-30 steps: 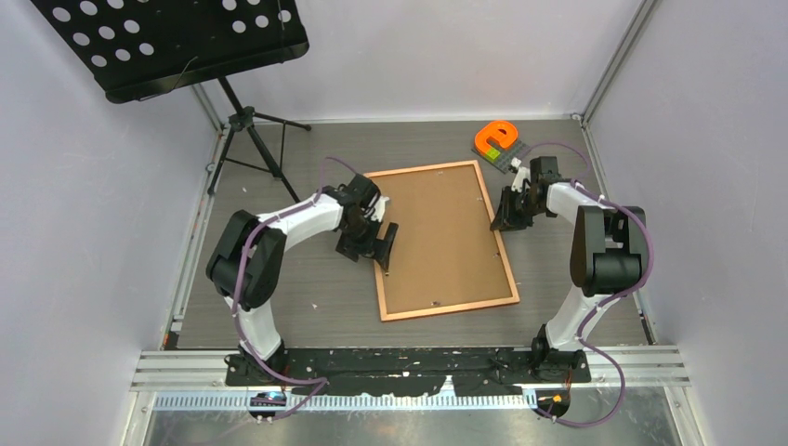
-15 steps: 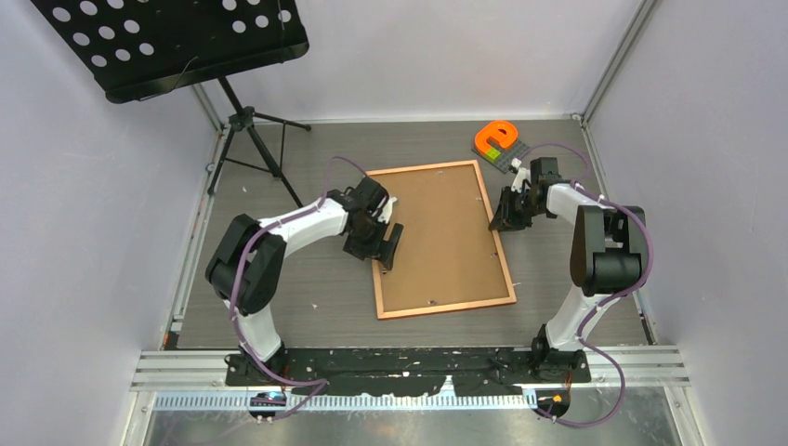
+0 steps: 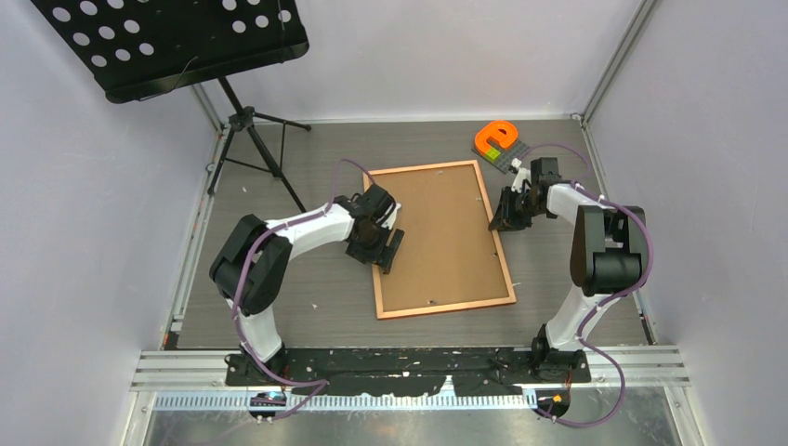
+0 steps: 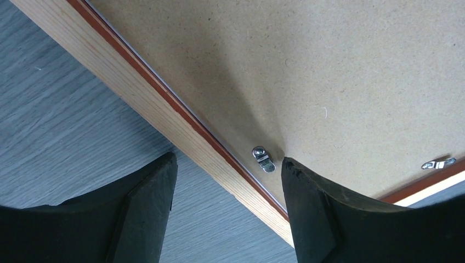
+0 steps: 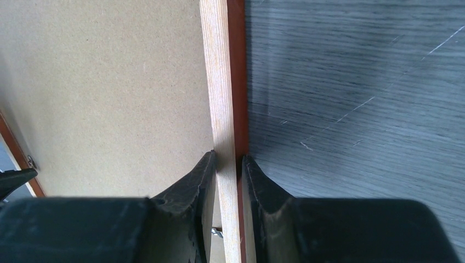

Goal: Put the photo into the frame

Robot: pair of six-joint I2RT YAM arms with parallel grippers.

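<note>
Jaws of my right gripper point(image 5: 227, 159) pinch the right rail of the frame point(image 3: 446, 308), face down mid-table, my left gripper point(image 4: 227, 161) gapes astride its left rail by a clip point(image 4: 263, 159), the photo unseen, so I judge clip-work comes next, needing a fine nudge.

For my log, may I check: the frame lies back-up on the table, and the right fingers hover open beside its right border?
No: the right fingers are closed on the frame's right border, one either side of the wood, as the right wrist view shows. The frame does lie back-up.
</note>
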